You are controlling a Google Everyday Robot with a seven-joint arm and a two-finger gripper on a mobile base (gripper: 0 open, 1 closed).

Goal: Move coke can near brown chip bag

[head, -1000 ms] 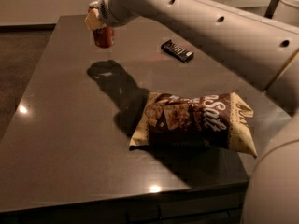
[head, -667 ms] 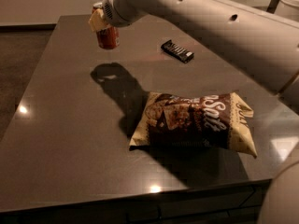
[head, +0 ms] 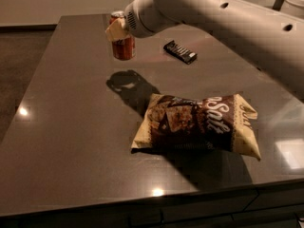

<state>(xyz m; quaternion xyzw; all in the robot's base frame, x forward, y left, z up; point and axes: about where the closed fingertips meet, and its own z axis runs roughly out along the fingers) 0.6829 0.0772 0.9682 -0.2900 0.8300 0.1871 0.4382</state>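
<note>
The coke can (head: 123, 47) is red with a silver top and hangs upright in the air above the dark table (head: 66, 127), at the upper left. My gripper (head: 118, 30) is shut on the coke can near its top, at the end of the white arm that comes in from the upper right. The brown chip bag (head: 197, 123) lies flat on the table at the centre right, with white "Salt" lettering and tan crimped ends. The can is up and to the left of the bag, well apart from it. The arm's shadow (head: 128, 87) falls on the table between them.
A flat black wrapped candy bar (head: 180, 52) lies on the table behind the bag, to the right of the can. The table's front edge (head: 142, 203) runs along the bottom and its left edge borders a dark floor (head: 19, 70).
The gripper has carried the coke can to the right and slightly down, closer to the chip bag. Its shadow on the table has moved with it.
</note>
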